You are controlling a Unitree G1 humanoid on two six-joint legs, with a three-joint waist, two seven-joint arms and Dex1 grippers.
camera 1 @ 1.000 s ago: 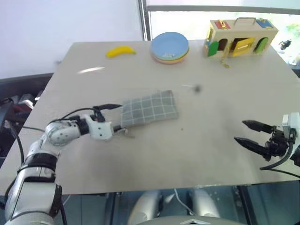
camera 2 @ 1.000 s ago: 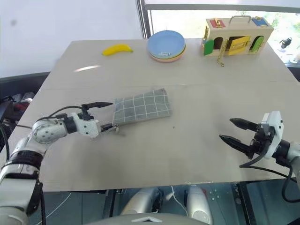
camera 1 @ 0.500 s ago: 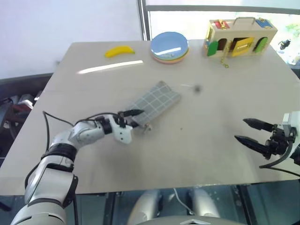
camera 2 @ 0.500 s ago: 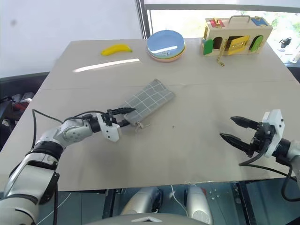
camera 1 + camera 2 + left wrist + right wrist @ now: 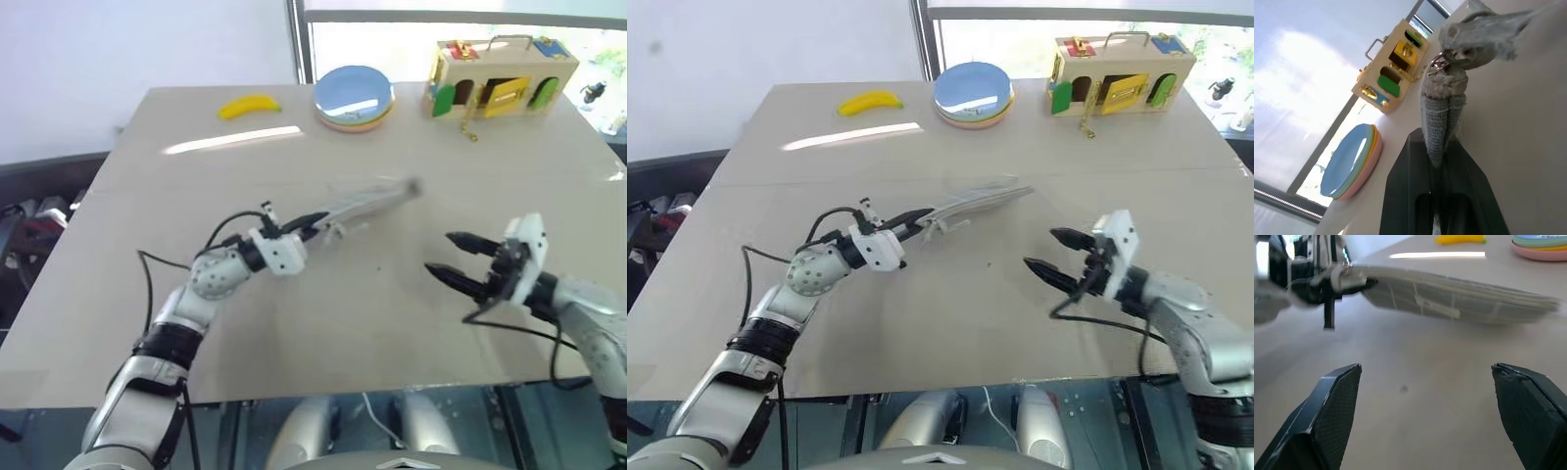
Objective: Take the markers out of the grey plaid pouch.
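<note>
The grey plaid pouch (image 5: 364, 204) hangs above the table, almost edge-on, between my two arms. My left gripper (image 5: 308, 223) is shut on its near end; in the left wrist view both fingers (image 5: 1413, 188) pinch the pouch's fabric corner (image 5: 1442, 110) just below the metal zipper pull. To the pouch's right, my right gripper (image 5: 440, 254) stands open and apart from it, its fingers pointing at it. In the right wrist view the pouch (image 5: 1449, 293) stretches across beyond the wide-open fingers (image 5: 1334, 399). The markers are hidden.
At the table's far side lie a yellow banana (image 5: 252, 106), a stack of plates with a blue one on top (image 5: 355, 96), and a wooden toy box (image 5: 502, 73) at the far right. The table's near edge runs just below both arms.
My left gripper has shut on the pouch's end, lifted it and swung it rightward, turning it edge-on. My right gripper has moved left toward it, still open.
</note>
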